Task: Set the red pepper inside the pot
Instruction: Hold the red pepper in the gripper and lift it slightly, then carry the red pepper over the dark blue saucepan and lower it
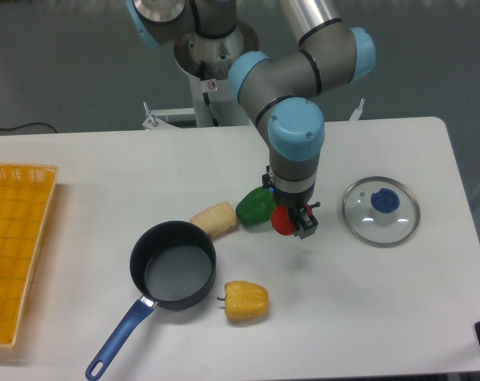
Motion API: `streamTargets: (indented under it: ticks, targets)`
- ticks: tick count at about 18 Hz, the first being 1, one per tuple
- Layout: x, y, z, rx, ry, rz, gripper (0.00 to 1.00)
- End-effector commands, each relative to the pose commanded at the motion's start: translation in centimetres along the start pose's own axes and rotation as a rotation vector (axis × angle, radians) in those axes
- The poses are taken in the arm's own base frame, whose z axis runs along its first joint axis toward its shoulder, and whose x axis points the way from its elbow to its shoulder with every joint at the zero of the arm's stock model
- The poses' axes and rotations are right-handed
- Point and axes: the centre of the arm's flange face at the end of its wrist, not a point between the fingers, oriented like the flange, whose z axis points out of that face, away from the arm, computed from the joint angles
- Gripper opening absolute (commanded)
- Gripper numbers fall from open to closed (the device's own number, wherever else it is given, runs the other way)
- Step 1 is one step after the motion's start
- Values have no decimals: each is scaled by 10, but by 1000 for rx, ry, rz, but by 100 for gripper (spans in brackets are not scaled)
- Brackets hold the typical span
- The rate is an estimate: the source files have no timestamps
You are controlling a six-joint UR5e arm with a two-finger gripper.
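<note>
Near the middle of the white table (382,317), your gripper (293,224) points straight down with the red pepper (282,220) between its fingers; the fingers look clamped on it, one dark finger (307,226) showing on the pepper's right side. The pepper is held well above the table. Just to its left, well below it on the table, lies the green pepper (255,206), and left of that a pale bread-like piece (214,219). The pot (174,265) stands apart from the gripper, down and to the left, upright, its grey inside holding nothing, its blue handle (119,340) running toward the lower left. The yellow pepper (246,301) lies just right of the pot. Off to your right sits the glass lid (381,211) with its blue knob, flat on the table. A yellow basket (17,246) fills the left edge.
</note>
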Motion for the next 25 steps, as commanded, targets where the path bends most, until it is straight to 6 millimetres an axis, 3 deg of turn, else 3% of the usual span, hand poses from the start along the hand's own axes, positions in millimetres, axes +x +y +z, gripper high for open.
streamTargets:
  ticks: [8,20,25]
  targets:
    - [-1,-6,-1,0,-8,-9,64]
    - [23,-102,-6,-20,-26,-49,64]
    - [26,-164,3,-42,-37,-93,64]
